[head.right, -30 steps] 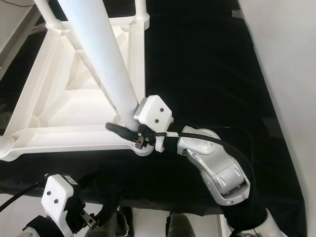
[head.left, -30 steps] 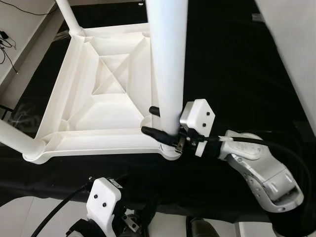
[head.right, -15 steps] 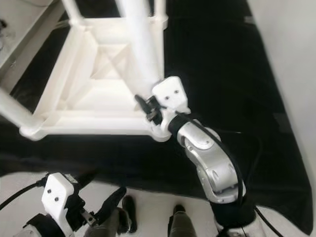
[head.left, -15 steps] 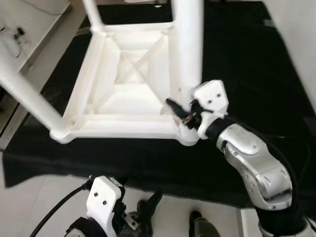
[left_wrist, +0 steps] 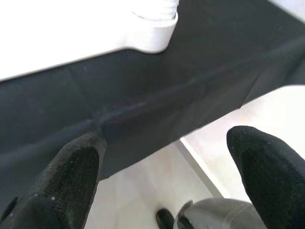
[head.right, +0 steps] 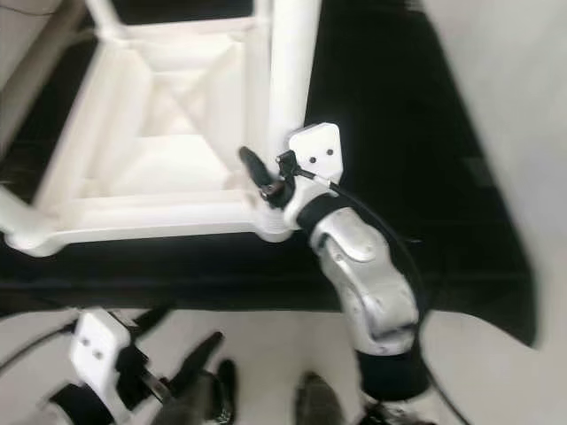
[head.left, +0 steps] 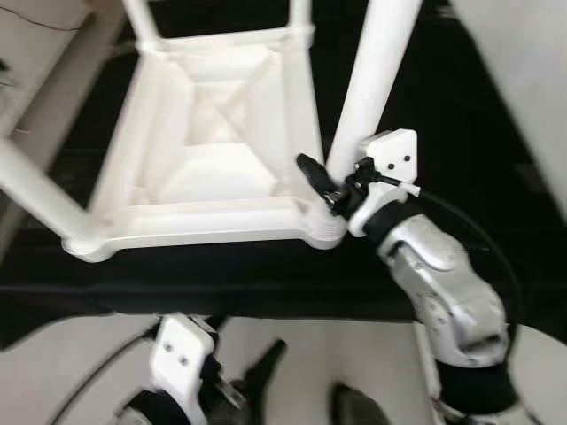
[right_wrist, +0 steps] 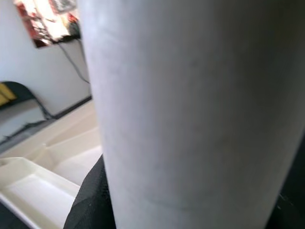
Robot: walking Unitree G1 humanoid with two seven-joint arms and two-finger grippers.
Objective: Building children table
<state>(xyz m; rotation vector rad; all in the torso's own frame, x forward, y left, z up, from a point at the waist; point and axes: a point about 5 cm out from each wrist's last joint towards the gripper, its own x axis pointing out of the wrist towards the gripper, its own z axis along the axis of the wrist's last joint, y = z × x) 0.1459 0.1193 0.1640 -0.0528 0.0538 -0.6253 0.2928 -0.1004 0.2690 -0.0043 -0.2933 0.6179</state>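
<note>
A white plastic children's table [head.left: 213,133] lies upside down on a black cloth [head.left: 443,115]. Legs stand in its corners: near left [head.left: 27,186], far left [head.left: 137,18] and far right [head.left: 301,13]. My right gripper [head.left: 332,181] is shut on the base of the near-right leg [head.left: 372,80], just above its corner socket. In the right wrist view this leg [right_wrist: 190,105] is very close, with a black finger [right_wrist: 90,200] against its side. My left gripper [left_wrist: 164,167] hangs open and low, in front of the cloth's near edge, with a table corner [left_wrist: 152,28] beyond it.
Pale floor [head.left: 80,354] runs along the near side of the cloth, under my left arm [head.left: 182,363]. A light wall or panel [head.left: 523,80] borders the cloth on the right. A low pale ledge [head.left: 35,62] lies to the left of the table.
The camera has shifted, so the table sits differently in the picture. My right gripper has stayed on the base of the near-right leg. The left gripper has remained low.
</note>
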